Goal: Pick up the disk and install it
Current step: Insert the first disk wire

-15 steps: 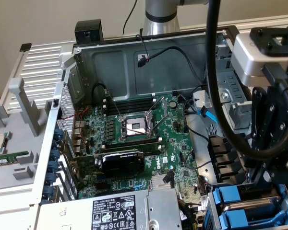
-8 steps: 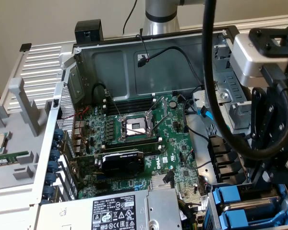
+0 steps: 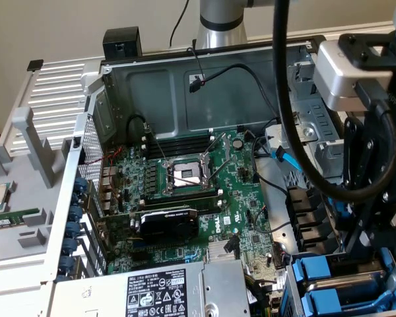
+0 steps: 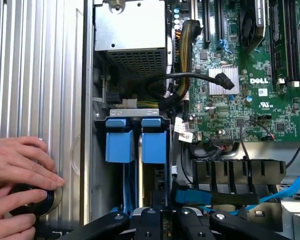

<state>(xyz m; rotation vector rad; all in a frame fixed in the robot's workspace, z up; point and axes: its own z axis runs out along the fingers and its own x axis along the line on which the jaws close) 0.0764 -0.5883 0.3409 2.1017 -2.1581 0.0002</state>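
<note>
Green motherboard (image 3: 204, 198) and grey case walls (image 3: 158, 86) lie all round. My gripper (image 3: 376, 224) hangs over the drive bay (image 3: 289, 290) at the exterior view's near right, with the disk (image 4: 154, 145) in its blue frame just below. Whether I'm clamped on it I cannot tell. I'd keep it square to the bay's rails and press straight, clear of the blue cable (image 4: 290, 187) and the person's hands (image 4: 20, 167) on the ribbed panel (image 4: 40, 75).

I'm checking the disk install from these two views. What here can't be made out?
- Wrist view: the disk's metal body and label, hidden in the bay behind two blue frames.
- Wrist view: a black round thing, mostly covered by a person's hands.
- Exterior view: the bay, cut off by the lower edge.
</note>
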